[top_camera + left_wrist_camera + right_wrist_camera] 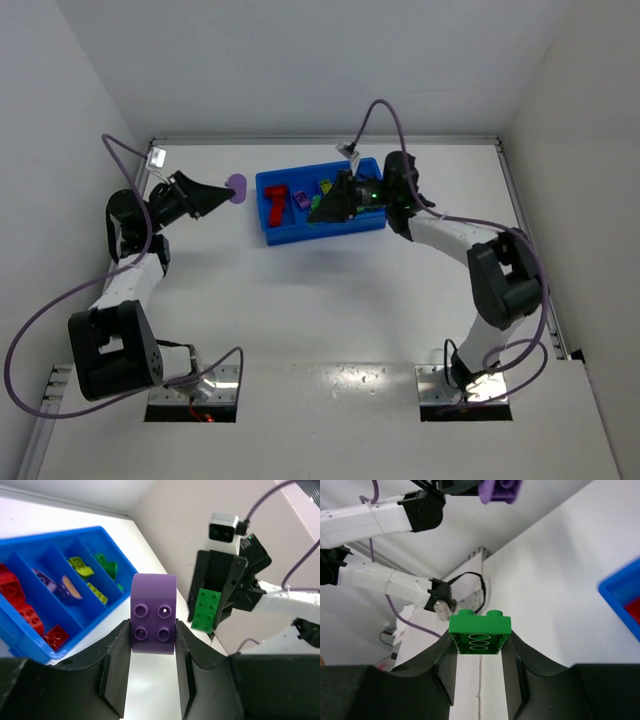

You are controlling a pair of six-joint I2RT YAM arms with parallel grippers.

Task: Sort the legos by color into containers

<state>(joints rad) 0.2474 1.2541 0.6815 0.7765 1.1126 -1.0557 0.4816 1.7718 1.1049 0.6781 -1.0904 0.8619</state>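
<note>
The left gripper (152, 642) is clamping a purple brick (153, 607) between its 2 fingers, studs facing the wrist camera, and is holding it just off the left end of the blue tray (320, 237), near the table's far edge. The right gripper (480, 652) is pinching a green brick (480, 632) by its sides, and in the top view it is hanging over the tray's near wall.

The top view is placing the tray at the middle of the far edge of the table (300, 320), with both arms reaching in from the near edge, but the green brick is hard to make out there. The left wrist view is showing all 4 compartments: red bricks (22, 610) are lying in 1 end compartment, purple and pink pieces (60, 585) in the next, yellow-green bricks (82, 567) in the third and green bricks (107, 565) in the last. That view is also catching the right gripper with its green brick facing it. The right wrist view is showing only a corner of the tray and the purple brick high in the frame.

The table is plain white, and white walls are enclosing it on the far, left and right sides.
</note>
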